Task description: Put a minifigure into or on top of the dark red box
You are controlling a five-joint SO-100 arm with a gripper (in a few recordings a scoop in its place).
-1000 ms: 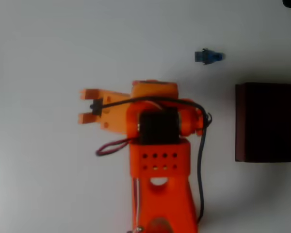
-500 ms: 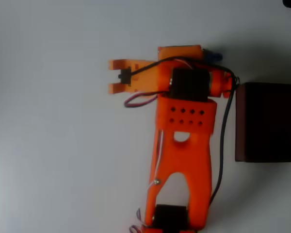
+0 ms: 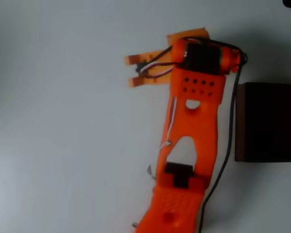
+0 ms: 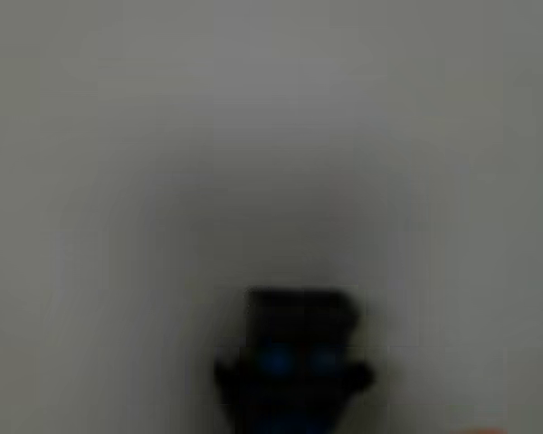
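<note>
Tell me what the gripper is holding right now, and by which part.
Nothing. The gripper is open with bare table between its fingers in the overhead view. The minifigure lies blurred on the table in the wrist view, ungrasped.

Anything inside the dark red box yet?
In the overhead view the dark red box shows just a near-black interior, no figure visible; its right part is cut off. The minifigure appears blurred in the wrist view.
</note>
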